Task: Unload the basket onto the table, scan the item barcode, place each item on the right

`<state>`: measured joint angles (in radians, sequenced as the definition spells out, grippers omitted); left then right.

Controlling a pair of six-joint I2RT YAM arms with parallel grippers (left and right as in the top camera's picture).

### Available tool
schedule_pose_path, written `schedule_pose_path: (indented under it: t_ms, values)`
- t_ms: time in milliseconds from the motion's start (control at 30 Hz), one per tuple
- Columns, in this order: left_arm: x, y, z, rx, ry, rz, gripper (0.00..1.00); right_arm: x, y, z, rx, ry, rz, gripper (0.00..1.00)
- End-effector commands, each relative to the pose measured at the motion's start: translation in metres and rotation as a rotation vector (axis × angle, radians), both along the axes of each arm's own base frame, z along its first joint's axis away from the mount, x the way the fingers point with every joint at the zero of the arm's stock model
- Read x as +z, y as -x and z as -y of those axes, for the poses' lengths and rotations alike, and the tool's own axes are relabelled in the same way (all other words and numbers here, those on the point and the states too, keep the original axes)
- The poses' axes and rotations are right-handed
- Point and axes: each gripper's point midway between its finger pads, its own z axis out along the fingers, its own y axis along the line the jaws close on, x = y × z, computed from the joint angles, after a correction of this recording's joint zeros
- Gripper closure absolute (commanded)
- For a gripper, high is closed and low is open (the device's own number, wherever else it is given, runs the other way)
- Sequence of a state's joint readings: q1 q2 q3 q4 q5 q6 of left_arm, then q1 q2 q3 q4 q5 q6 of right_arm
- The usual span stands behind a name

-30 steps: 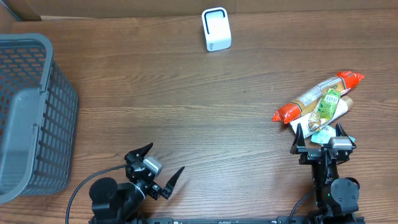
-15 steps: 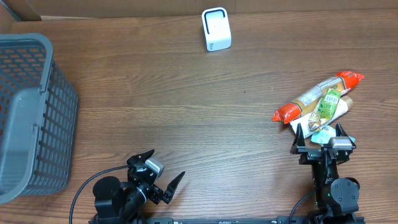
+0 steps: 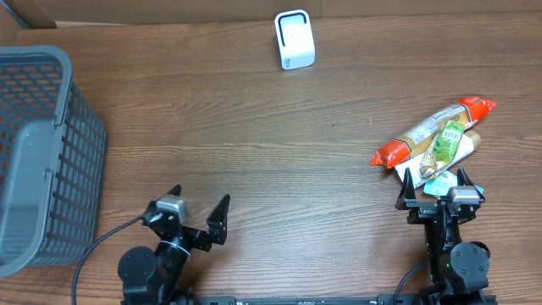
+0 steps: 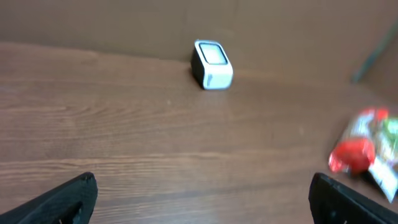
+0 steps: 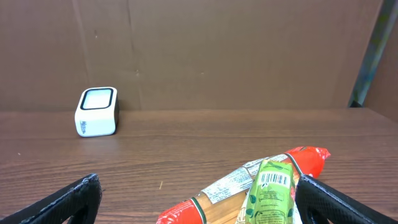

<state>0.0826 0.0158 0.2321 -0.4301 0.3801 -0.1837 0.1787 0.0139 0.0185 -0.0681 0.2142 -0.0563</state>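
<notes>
At left edge, basket [image 3: 78,169] cut off, packets [image 4: 356,154] blurred

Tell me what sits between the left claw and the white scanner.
Nothing: only bare wooden table separates the left claw from the white scanner, as the overhead and left wrist views both show.

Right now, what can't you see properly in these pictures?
- Grey basket: overhead, cut off by left edge.
- Snack packets: left wrist, blurred, cut off at right edge.
- Green pouch: right wrist, barcode too small to read, bottom cut off.
- White packet: overhead, mostly hidden under other packets.
</notes>
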Motion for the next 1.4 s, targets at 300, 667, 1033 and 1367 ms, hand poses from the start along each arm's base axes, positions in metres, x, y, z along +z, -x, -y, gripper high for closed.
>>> schedule_pose_path:
  t_ms: [300, 667, 1033, 1367]
  values:
    - [0.042, -0.036, -0.05, 0.287, 0.208, 0.289, 0.0, -0.001, 0.0, -0.001, 0.005, 0.003, 0.006, 0.0]
    - [0.044, -0.034, -0.037, 0.207, 0.21, 0.354, 0.0, -0.001, 0.0, -0.001, 0.005, 0.003, 0.006, 0.0]
    - [-0.033, -0.037, -0.038, 0.242, 0.202, 0.036, 0.0, -0.001, 0.0, -0.001, 0.005, 0.003, 0.006, 0.0]
    - [-0.026, -0.032, -0.04, 0.256, 0.197, 0.071, 0.0, -0.001, 0.0, -0.001, 0.005, 0.003, 0.006, 0.0]
